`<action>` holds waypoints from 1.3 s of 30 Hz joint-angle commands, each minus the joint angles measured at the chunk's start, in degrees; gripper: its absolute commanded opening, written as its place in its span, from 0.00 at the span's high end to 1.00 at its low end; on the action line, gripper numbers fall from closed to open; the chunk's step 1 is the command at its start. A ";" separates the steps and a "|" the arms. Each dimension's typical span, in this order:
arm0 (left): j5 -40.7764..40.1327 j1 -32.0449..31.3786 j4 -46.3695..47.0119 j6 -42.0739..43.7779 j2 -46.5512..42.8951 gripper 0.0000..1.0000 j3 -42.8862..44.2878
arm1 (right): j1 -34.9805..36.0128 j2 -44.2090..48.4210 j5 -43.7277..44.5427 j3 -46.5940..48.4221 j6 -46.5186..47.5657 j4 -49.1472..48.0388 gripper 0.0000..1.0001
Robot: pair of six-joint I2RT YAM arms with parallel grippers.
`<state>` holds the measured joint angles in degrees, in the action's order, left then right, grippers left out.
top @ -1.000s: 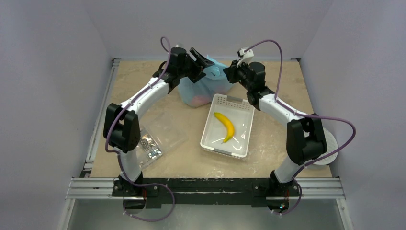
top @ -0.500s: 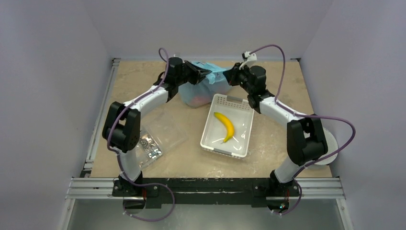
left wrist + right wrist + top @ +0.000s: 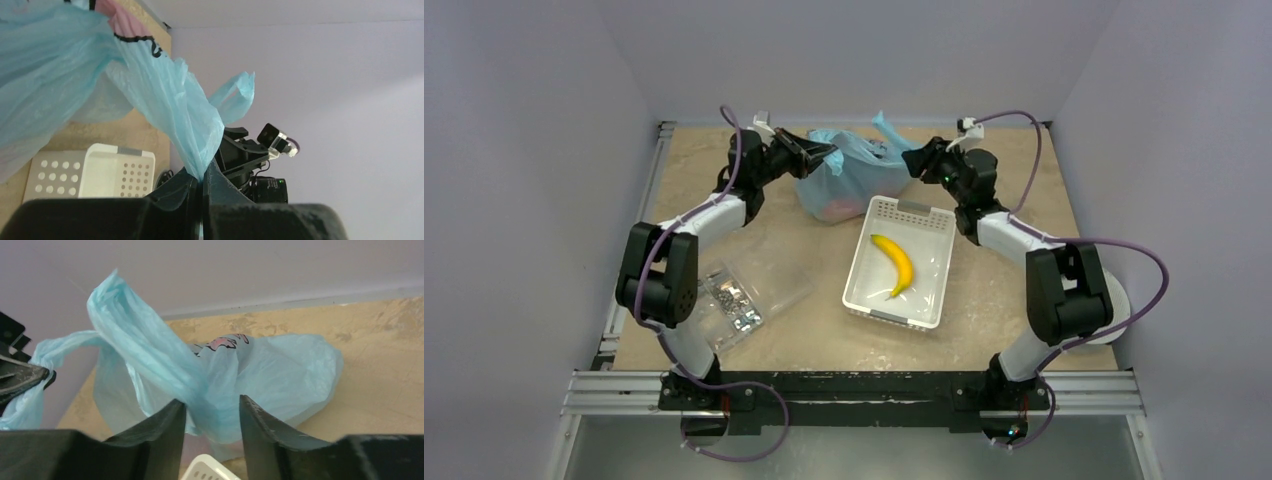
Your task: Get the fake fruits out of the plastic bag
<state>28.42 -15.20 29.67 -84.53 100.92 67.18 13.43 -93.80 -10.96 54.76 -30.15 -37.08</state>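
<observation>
The tan stone-patterned worktop (image 3: 1024,160) carries everything. At upper centre of the overhead frame sits the thin translucent light-blue plastic bag (image 3: 849,175). A second ago both arms met over its top; they have since moved slightly apart, so the bag now lies stretched between them – one handle drawn left, the other standing up free. I judge the mouth is being pulled open, with nothing taken out yet.

The left gripper (image 3: 819,155) has its fingers (image 3: 192,187) pressed together, pinching a twisted strip of bag film. The right gripper (image 3: 914,160) has its fingers (image 3: 165,427) spread, with film lying between them but not clamped.

The fake fruits (image 3: 834,208) show only as a reddish blur through the bag's lower wall.

Below the bag, the white perforated plastic basket (image 3: 861,265) holds one yellow banana (image 3: 894,262) – nothing else. At lower left, a clear flat packet (image 3: 744,295) holds small metal bits.
</observation>
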 commanded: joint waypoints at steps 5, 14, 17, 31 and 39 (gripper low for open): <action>4.69 -1.23 4.96 0.10 -2.37 1.00 -1.59 | 3.98 -0.29 -2.41 9.70 29.21 10.26 0.34; 5.71 -2.01 -3.89 7.36 -5.63 1.00 -1.36 | 11.57 -3.83 7.21 17.50 46.80 13.55 0.21; 5.89 -2.11 -7.12 9.61 -6.46 1.00 -0.80 | 12.02 -7.33 10.73 23.12 46.02 16.14 0.23; 5.20 0.80 -58.47 37.88 1.16 1.00 31.21 | 11.30 -22.14 24.92 48.90 36.42 20.58 1.00; 2.92 4.25 -85.61 53.71 16.26 1.00 68.18 | 5.51 -34.59 22.43 75.11 21.64 22.83 1.00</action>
<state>32.10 -12.99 -38.76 -41.80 112.57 120.77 22.52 -125.29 11.86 117.78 0.71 -13.63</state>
